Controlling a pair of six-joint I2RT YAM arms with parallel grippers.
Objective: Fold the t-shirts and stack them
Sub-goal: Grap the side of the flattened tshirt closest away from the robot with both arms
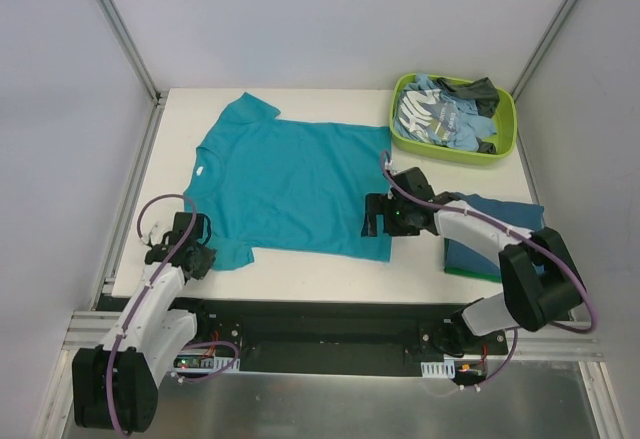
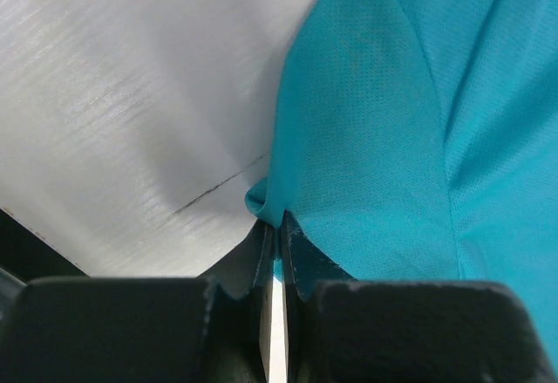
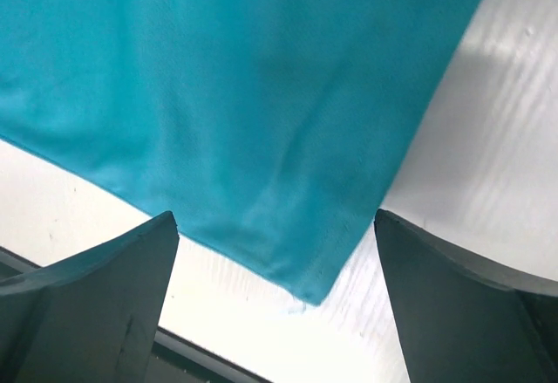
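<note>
Left wrist: left fingers (image 2: 301, 265) pinch teal t-shirt (image 2: 392, 139) sleeve; right fingers (image 3: 96, 296) straddle hem.

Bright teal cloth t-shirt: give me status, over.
Left gripper shut on bright teal cloth t-shirt sleeve edge. Right gripper open over its hem corner. Shirt spread flat. Lime-green plastic tub apart, far right.

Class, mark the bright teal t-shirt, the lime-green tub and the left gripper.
bright teal t-shirt (image 1: 290, 184): top external view, chest middle.
lime-green tub (image 1: 450, 151): top external view, near rim.
left gripper (image 2: 276, 230): left wrist view, between its shut fingertips.
</note>
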